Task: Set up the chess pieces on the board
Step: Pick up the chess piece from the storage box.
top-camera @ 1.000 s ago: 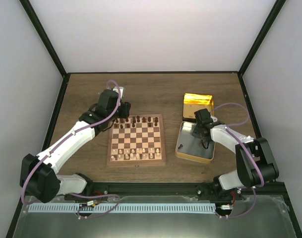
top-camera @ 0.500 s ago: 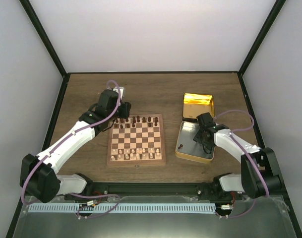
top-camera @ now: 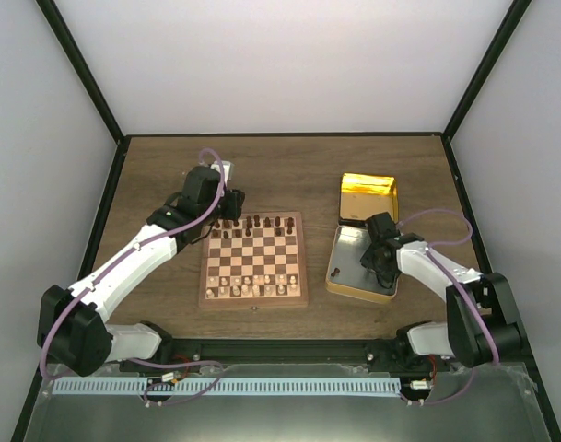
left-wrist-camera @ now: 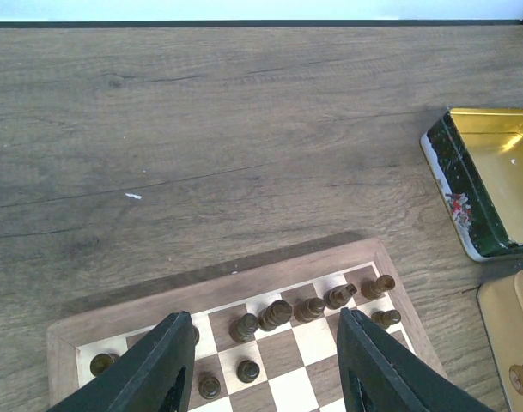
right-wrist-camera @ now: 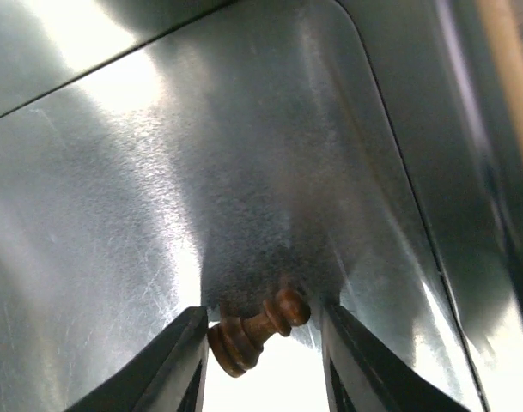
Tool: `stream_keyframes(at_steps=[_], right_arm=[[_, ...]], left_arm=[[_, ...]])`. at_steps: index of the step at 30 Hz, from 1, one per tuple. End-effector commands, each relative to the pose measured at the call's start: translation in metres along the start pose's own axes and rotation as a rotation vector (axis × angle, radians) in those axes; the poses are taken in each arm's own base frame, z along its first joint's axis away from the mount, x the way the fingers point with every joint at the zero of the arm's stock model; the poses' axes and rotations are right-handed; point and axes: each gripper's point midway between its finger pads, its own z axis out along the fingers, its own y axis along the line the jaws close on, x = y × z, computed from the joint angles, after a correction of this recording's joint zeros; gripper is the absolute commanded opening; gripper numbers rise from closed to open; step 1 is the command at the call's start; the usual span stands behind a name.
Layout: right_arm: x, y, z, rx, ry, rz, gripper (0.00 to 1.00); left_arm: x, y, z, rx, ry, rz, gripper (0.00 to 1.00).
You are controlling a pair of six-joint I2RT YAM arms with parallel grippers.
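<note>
- Since a second ago your right arm has drawn back toward the near end of the shallow tin tray (top-camera: 343,250) and sunk lower into it. Its fingers have also narrowed. Your left arm has not shifted.
- Your right fingers (right-wrist-camera: 177,369) stand on either side of a single dark brown pawn (right-wrist-camera: 257,330). The pawn lies on its side on the tray's bare metal floor.
- The pawn's base points to the finger on the left of the wrist view and looks to touch it. The head points to the other finger, with what seems a thin gap between them. You cannot tell from these views whether the pawn is actually clamped.
- Your left fingers (left-wrist-camera: 162,373) hover over the far left corner of the board (top-camera: 252,300). They are roughly half apart and have hold of nothing.
- The dark chess pieces (left-wrist-camera: 276,314) stand upright on the board's far rows, several of them directly below the gap between your left fingers.
- The pale chessmen (top-camera: 248,285) fill the rows along the board's near side.
- The gold tin (top-camera: 368,191) sits open on the desk (top-camera: 289,170), just beyond the tray. Both lie to the right of the board.
</note>
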Motion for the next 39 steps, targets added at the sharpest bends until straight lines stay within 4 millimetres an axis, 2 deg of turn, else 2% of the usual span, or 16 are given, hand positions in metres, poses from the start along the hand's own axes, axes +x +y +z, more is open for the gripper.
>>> stream_keyframes(at_steps=[1,3,6,9,15,19,23,27,32,39], right_arm=[[-0.003,0.001,0.004,0.005,0.001,0.008,0.35],[-0.005,0.002,0.004,0.0,-0.006,-0.005,0.33],[-0.009,0.007,0.003,-0.006,-0.015,-0.035,0.24],[-0.013,0.014,0.006,-0.011,-0.014,-0.077,0.25],[-0.021,0.021,0.008,-0.006,-0.027,-0.116,0.33],[-0.039,0.018,0.001,0.038,-0.103,-0.114,0.41],[-0.048,0.016,0.002,0.062,-0.127,-0.108,0.43],[-0.053,0.016,0.013,0.055,-0.125,-0.103,0.43],[-0.063,0.026,0.021,0.043,-0.149,-0.13,0.38],[-0.064,0.034,0.025,0.008,-0.15,-0.157,0.19]], left_arm=[[-0.002,0.0,0.002,0.006,-0.013,-0.001,0.48],[-0.002,0.0,0.002,0.005,-0.014,-0.001,0.48],[-0.001,0.0,0.002,0.004,-0.012,-0.001,0.48],[-0.001,0.0,0.002,0.003,-0.013,-0.001,0.48],[-0.002,0.001,0.0,-0.002,-0.017,-0.001,0.48],[-0.001,0.001,0.0,-0.001,-0.018,-0.001,0.48],[-0.001,0.001,0.0,0.001,-0.016,-0.001,0.48],[-0.001,0.002,-0.002,0.0,-0.02,-0.001,0.48],[-0.001,0.002,-0.002,0.0,-0.022,-0.002,0.48],[-0.002,0.002,-0.003,-0.001,-0.027,-0.004,0.48]])
